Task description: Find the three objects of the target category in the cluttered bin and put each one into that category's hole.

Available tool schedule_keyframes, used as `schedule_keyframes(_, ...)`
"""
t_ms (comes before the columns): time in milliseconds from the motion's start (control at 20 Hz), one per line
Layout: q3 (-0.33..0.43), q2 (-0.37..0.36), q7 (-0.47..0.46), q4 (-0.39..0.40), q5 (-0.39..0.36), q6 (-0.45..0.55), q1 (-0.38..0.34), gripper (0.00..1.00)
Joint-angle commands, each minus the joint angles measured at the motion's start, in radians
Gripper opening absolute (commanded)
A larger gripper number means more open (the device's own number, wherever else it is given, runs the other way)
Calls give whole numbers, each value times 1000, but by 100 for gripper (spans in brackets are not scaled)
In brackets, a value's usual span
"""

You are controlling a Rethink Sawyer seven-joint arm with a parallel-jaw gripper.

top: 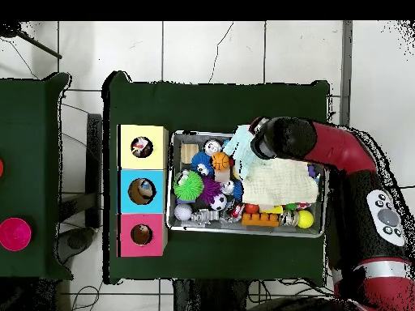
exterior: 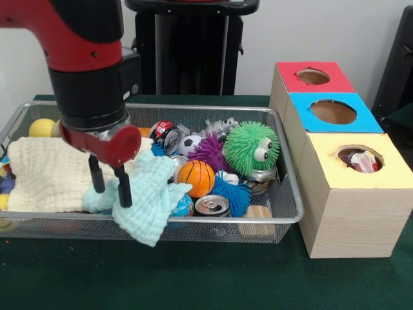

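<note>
The gripper hung over the wire bin, its two fingers apart, touching the blue cloth beside the orange ball.

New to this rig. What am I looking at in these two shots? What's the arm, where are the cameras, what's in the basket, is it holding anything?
The red and black machine is a single robot arm; its gripper hangs into a wire bin on a green table. One picture looks across the table at the robot, the other straight down from above.

The bin holds clutter: a cream cloth, a light blue cloth, a green fuzzy toy with eyes, a small basketball, drink cans and other toys.

Beside the bin stands a wooden box with three holes, topped red, blue and yellow.

The two fingers are spread over the blue cloth, gripping nothing.
</note>
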Motion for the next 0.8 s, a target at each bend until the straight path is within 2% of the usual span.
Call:
schedule_keyframes(50,83,120,-343,-199,-71,225,24,100)
schedule_keyframes(250,72,89,-297,-53,-67,125,-8,100)
schedule_keyframes(550,59,-35,-265,197,-69,41,-66,100)
schedule_keyframes(700,66,-64,-280,269,-85,6,-105,100)
schedule_keyframes(800,74,-67,-322,259,-102,29,-121,100)
